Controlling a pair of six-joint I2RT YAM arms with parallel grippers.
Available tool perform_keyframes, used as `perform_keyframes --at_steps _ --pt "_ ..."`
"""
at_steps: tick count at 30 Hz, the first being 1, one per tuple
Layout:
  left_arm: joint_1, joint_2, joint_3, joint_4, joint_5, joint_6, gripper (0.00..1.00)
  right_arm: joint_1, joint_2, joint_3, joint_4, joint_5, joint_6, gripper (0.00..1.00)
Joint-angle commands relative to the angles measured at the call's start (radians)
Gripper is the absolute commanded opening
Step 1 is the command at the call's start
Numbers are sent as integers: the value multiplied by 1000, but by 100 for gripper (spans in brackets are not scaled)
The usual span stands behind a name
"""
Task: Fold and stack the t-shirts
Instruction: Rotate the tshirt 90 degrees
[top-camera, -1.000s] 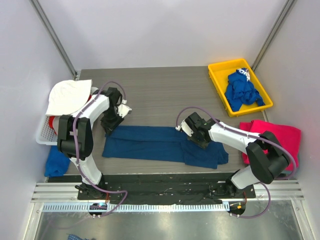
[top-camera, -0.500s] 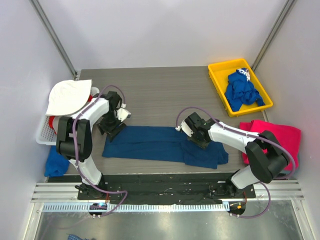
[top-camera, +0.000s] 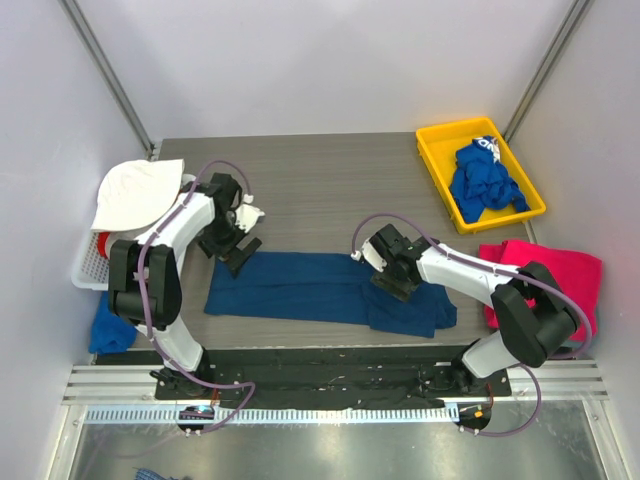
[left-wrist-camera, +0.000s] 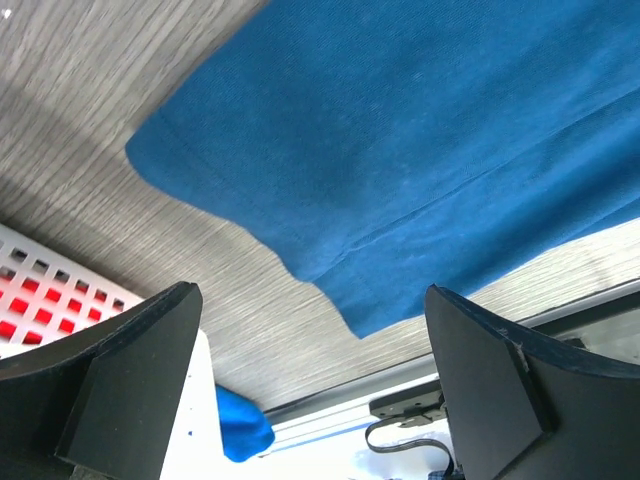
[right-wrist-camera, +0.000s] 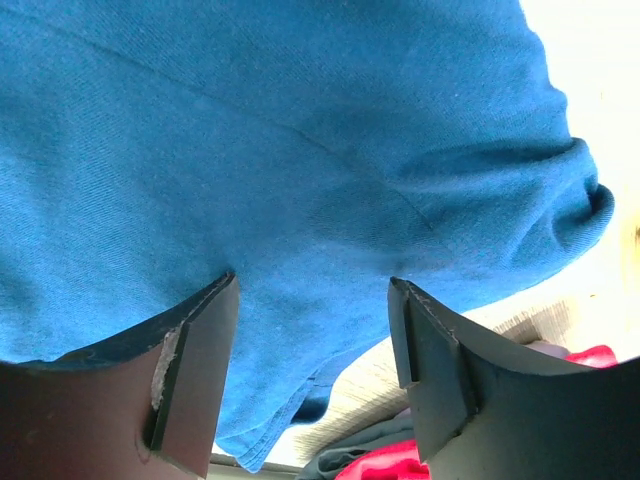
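A dark blue t-shirt (top-camera: 320, 288) lies folded into a long band across the near part of the table (top-camera: 320, 190). My left gripper (top-camera: 243, 256) hangs open just above its far left corner; in the left wrist view the gripper (left-wrist-camera: 325, 390) holds nothing and the t-shirt (left-wrist-camera: 400, 140) lies flat beyond the fingertips. My right gripper (top-camera: 393, 284) is low over the band's right part, open; its fingers (right-wrist-camera: 190, 370) straddle the t-shirt's cloth (right-wrist-camera: 300, 150) without pinching it. A royal-blue t-shirt (top-camera: 485, 182) lies crumpled in the yellow tray (top-camera: 432, 150). A magenta-pink t-shirt (top-camera: 555, 272) lies at the right edge.
A white basket (top-camera: 88, 265) with a white cloth (top-camera: 135, 192) on top stands at the left edge. A bright blue cloth (top-camera: 110, 325) lies off the table's near left corner, also visible as a blue bit (left-wrist-camera: 240, 425) in the left wrist view. Grey walls enclose the table.
Both grippers have opened. The left one let go of the dark blue t-shirt's far left corner and shifted slightly right; the right one released the cloth and stayed in place.
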Motion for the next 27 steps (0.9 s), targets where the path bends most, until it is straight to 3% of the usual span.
perform_keyframes --at_steps 1,10,20,27 --pt "-26 4 12 27 54 -17 100 -9 -22 5 36 18 -10 69" --pt "-81 97 -29 136 0 -51 100 -29 29 -10 78 31 -34 70" --pt "-127 133 -160 303 -193 -115 100 -52 106 -20 149 48 -51 71" --pt "-153 163 -191 308 -199 -125 100 -109 233 26 210 54 -97 71"
